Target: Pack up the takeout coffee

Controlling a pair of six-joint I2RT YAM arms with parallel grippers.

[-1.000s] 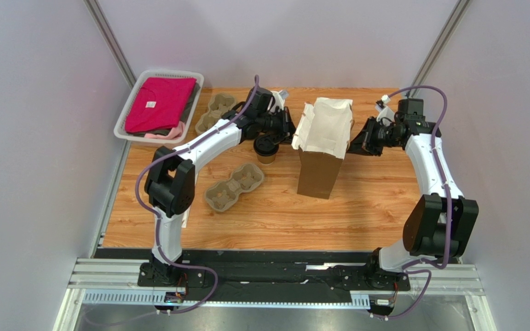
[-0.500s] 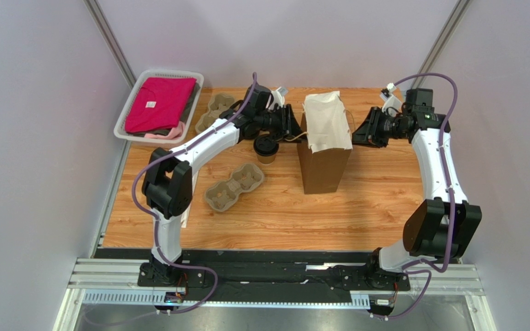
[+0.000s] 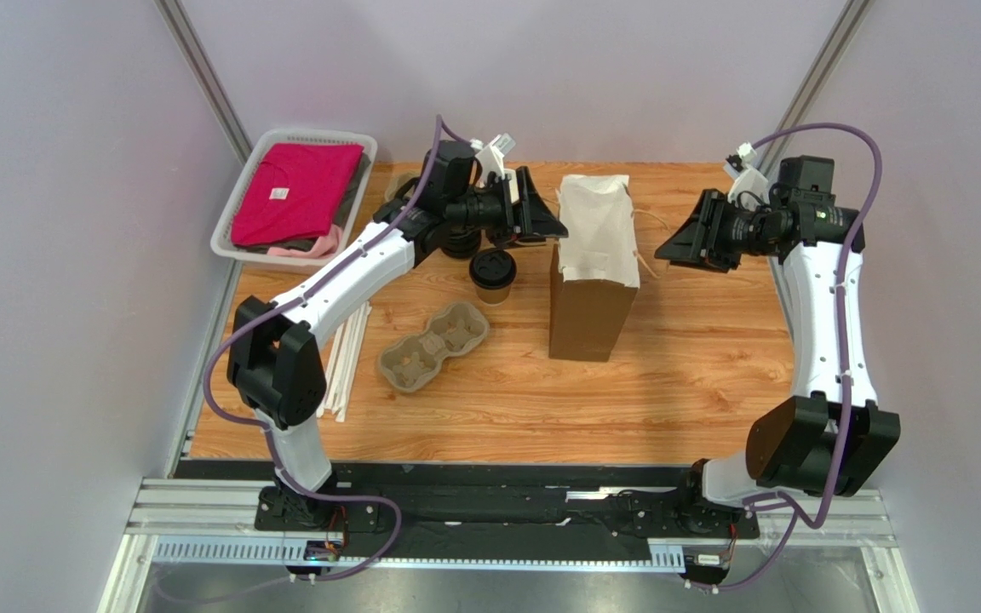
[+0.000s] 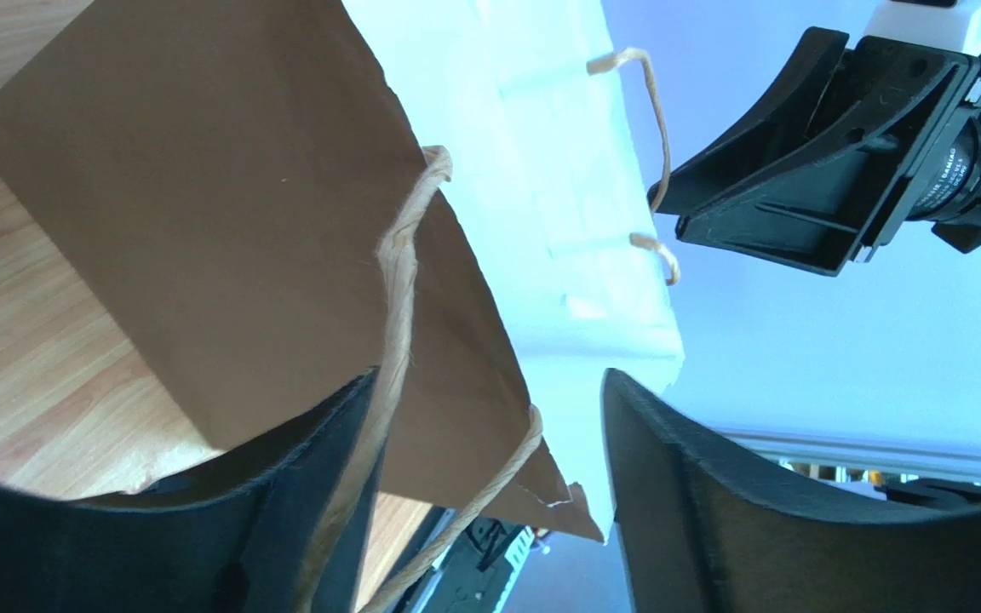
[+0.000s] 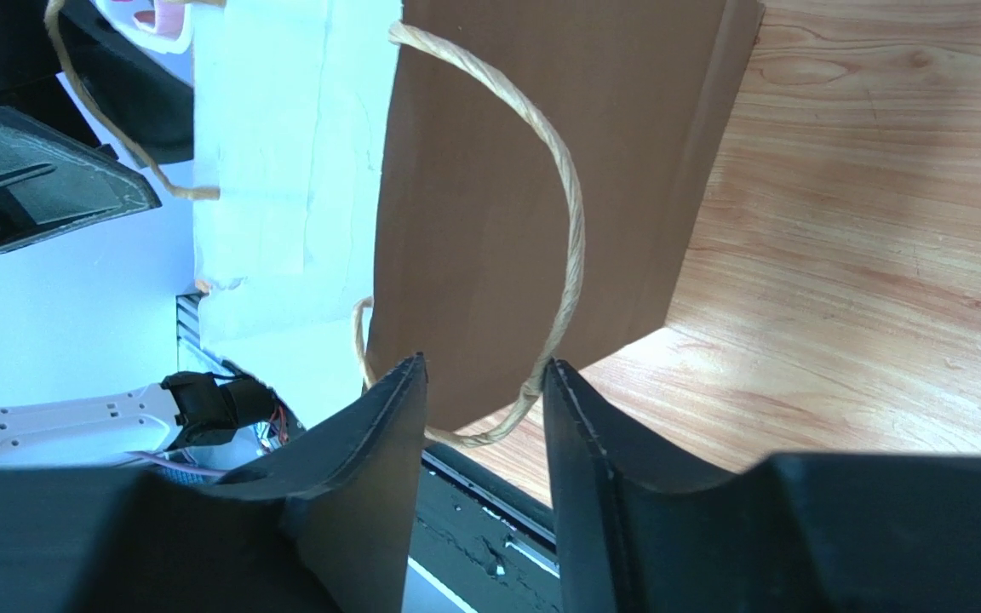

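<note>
The takeout coffee, a brown paper cup under a black lid, stands on the table just left of the brown paper bag. The bag stands upright with its white-lined mouth facing up. My left gripper hovers open at the bag's left rim, above and behind the cup. In the left wrist view its open gripper frames the bag's corner, and a twine handle runs along one finger. My right gripper is open, off the bag's right side. In the right wrist view the other twine handle loops before the open gripper.
A pulp cup carrier lies in front of the cup; another sits behind the left arm. A white basket with pink cloth stands at the back left. White straws lie by the table's left edge.
Both grippers have opened and let go of the bag's rim. The left arm rose, the right drew back rightward. The bag's wide-stretched mouth has narrowed and the bag stands straighter.
</note>
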